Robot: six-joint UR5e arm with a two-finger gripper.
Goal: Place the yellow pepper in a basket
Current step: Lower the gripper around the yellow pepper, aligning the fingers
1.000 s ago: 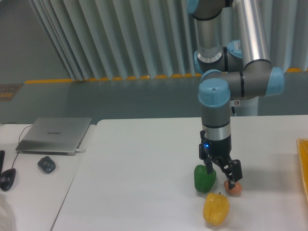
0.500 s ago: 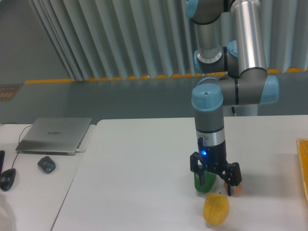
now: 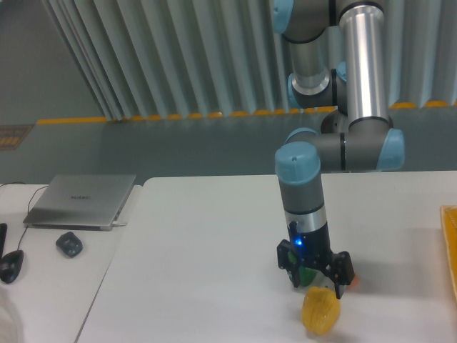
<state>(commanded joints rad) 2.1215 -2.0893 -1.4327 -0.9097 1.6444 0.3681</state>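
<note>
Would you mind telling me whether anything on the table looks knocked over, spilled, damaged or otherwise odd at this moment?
Nothing stands out. The yellow pepper sits intact on the white table, with the gripper well above it, jaws open. The green pepper is mostly hidden behind the gripper, and only the basket edge shows at the right border.

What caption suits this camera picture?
Robot's open claw poised above a yellow pepper on a white table.

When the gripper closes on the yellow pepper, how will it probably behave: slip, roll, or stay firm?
The yellow pepper looks glossy, so it may slip between the fingers. Its rounded, lobed shape suggests it could roll if nudged. The open gripper hangs well above it, so an off-centre squeeze might push it aside.
</note>
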